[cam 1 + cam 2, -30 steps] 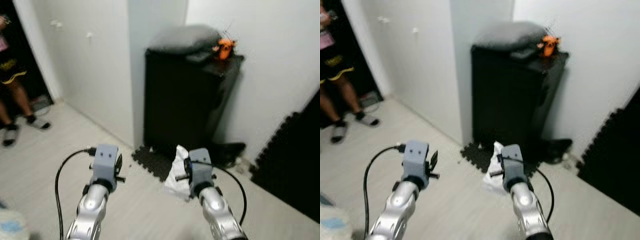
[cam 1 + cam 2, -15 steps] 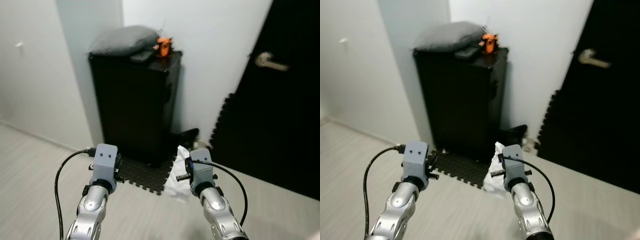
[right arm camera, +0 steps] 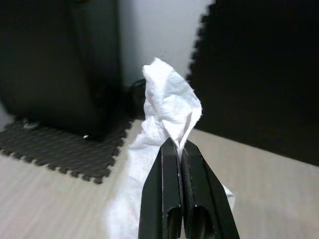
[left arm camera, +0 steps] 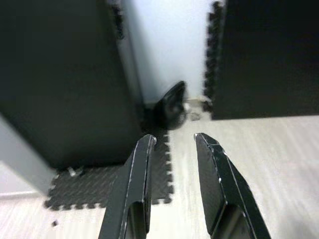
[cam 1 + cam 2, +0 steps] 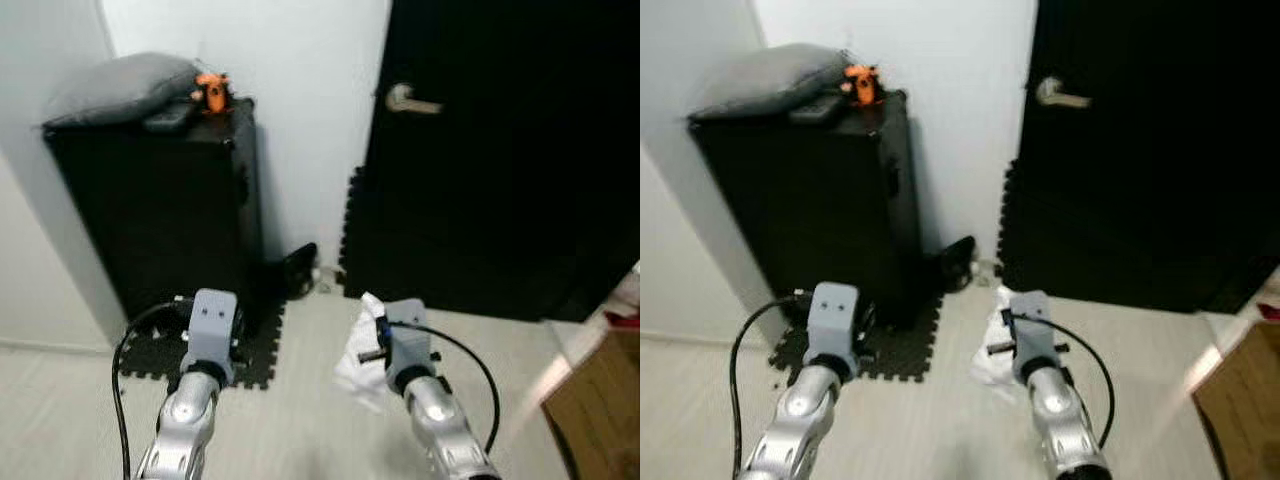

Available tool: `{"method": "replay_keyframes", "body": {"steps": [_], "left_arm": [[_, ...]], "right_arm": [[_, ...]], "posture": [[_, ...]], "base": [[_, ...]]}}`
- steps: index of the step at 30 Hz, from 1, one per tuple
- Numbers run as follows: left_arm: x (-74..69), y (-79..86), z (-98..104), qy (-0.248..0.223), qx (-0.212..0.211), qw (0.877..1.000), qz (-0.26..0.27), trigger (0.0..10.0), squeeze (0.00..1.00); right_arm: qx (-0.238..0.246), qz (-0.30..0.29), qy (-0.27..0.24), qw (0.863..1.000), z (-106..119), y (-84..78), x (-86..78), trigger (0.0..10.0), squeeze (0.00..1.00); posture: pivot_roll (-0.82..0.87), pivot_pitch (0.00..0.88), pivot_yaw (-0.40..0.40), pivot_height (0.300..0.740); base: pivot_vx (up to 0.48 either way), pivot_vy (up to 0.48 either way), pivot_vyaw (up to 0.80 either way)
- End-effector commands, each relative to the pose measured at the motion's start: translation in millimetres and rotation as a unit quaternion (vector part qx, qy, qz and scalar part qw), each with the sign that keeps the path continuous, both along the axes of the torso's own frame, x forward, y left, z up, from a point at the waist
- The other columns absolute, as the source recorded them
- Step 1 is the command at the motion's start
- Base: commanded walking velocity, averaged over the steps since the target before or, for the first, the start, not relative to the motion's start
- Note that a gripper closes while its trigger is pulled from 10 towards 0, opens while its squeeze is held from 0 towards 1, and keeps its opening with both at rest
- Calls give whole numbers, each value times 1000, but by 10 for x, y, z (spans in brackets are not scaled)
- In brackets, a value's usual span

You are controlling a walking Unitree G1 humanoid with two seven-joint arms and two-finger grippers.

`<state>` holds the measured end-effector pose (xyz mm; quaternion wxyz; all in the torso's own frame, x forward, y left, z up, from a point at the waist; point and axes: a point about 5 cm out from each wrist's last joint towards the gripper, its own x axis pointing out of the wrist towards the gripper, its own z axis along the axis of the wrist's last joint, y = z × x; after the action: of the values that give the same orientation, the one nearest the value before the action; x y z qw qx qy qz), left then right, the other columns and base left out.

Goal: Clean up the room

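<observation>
Black cabinet (image 5: pixel 160 200), foam mat (image 5: pixel 200 355) and dark door (image 5: pixel 500 150) ahead; right gripper (image 3: pixel 178 144) pinches a tissue (image 3: pixel 169 107), left gripper (image 4: pixel 172 139) gapes empty; the view has swung rightward since

A black cabinet (image 5: pixel 150 210) stands against the white wall (image 5: pixel 290 60), beside what looks like a black door (image 5: pixel 500 150).

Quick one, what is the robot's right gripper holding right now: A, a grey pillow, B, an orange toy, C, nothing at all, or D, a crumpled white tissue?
D: in the right wrist view the right gripper has its black fingers shut on a crumpled white tissue, which hangs down above the floor.
</observation>
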<state>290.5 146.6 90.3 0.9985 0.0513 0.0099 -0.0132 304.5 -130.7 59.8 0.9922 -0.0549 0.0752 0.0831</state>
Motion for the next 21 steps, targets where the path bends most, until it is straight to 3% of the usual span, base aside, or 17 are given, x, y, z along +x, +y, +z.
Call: {"method": "replay_keyframes", "body": {"steps": [1,4,12,21], "left_arm": [[-9,-3,-43,8,-1,1000,-3,10000,0],[-7,-6,-41,7,-1,1000,-3,10000,0],[-11,17,-49,8,-20,1000,4,10000,0],[-11,11,-75,23,-25,999,1,10000,0]], "right_arm": [[10,-7,8,1000,-35,0,-21,10000,0],[9,-10,6,1000,-31,-6,-19,10000,0],[11,-93,-4,996,-9,-245,22,10000,0],[17,-104,5,994,-38,-295,7,10000,0]], "posture": [[8,64,-1,740],[8,63,-1,740],[7,61,-2,740],[5,60,-2,740]], "base": [[0,0,-800],[0,0,-800],[0,0,-800],[0,0,-800]]}}
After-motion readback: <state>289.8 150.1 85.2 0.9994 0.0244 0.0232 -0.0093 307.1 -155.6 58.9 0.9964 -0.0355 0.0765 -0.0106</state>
